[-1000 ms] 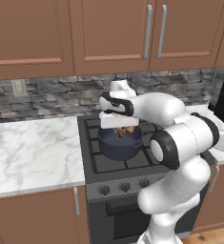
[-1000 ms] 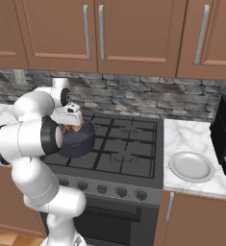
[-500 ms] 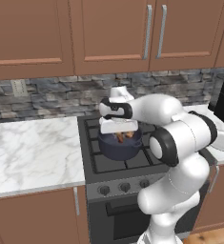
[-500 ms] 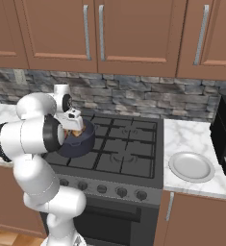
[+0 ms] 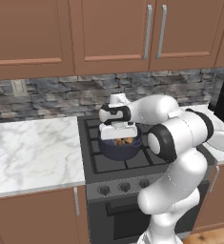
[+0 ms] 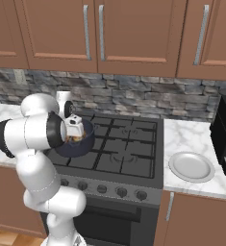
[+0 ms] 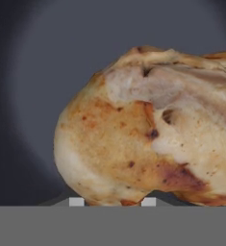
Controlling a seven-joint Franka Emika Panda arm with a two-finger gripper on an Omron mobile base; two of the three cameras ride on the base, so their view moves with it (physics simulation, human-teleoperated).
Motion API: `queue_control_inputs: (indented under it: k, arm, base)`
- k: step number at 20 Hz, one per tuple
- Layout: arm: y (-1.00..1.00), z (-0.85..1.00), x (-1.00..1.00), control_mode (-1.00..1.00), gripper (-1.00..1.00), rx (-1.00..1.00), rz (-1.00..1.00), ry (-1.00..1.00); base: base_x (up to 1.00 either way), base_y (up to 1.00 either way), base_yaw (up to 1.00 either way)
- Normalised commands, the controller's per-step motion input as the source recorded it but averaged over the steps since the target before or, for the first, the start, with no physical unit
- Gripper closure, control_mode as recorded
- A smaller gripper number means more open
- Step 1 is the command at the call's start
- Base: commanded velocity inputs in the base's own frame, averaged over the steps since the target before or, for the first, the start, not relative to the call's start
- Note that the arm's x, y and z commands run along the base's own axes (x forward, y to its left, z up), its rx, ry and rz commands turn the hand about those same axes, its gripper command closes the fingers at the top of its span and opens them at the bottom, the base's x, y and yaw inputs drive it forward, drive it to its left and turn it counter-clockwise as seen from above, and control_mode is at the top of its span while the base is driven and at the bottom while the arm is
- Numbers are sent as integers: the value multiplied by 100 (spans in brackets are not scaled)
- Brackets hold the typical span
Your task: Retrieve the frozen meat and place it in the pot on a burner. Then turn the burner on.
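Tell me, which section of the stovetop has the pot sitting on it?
The front-left burner, nearest the marble counter. The dark pot sits there; its neighbours show bare black grates.

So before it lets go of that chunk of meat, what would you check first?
1. Frozen meat over the pot, not the bare grate: ok, the pot's dark inside lies behind it in the hand view.
2. Gripper shut on the meat: ok.
3. Hand low at the pot's mouth: ok.
4. Meat touching the pot's bottom: cannot tell.
5. Pot seated on the front left burner: ok.
6. Burner on: cannot tell; no flame visible.
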Motion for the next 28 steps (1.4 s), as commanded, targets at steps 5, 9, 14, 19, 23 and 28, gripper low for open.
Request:
queue_control_inputs:
  k: [5,9,14,19,23,28]
  arm:
    - [0,-8,0,-100,100,0,0,0]
    - [0,0,0,-100,100,0,0,0]
    - [0,0,0,-100,-100,0,0,0]
    - [0,0,0,-100,-100,0,0,0]
    - [0,1,0,-100,-100,0,0,-1]
    - [0,35,0,-100,-100,0,0,-9]
  base:
    - [0,0,0]
    - [0,0,0]
    - [0,0,0]
    - [0,0,0]
    - [0,0,0]
    - [0,0,0]
